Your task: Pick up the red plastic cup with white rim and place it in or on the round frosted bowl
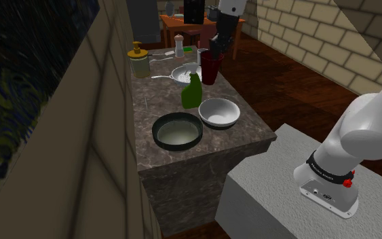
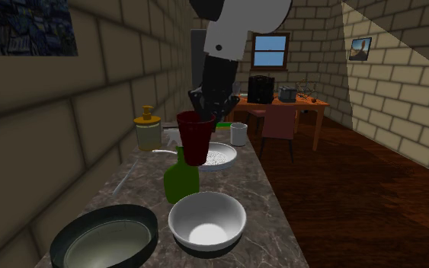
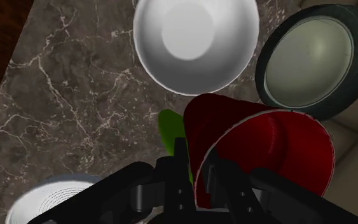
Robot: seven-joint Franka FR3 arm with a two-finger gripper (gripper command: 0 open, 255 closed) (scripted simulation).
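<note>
On the marble counter (image 1: 249, 129), a dark round dish (image 1: 177, 131) sat nearest to the shoulder view's camera, with a green bottle (image 1: 191, 92) just beyond it. The red cup (image 1: 209, 69) hung above the counter behind the bottle, its white rim clamped between the black gripper's (image 1: 214, 53) fingers. The white bowl (image 1: 218, 113) stood beside the dish, apart from the cup.

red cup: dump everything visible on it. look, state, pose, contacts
The red cup is a dark red, glossy tumbler that tapers to a narrower base. It has a thin white line round its open mouth and nothing inside. The gripper is shut on its wall at the rim. It hangs mouth up and looks lifted off the marbled counter, by the green bottle and short of the white bowl. Nothing else seems to touch it.
</note>
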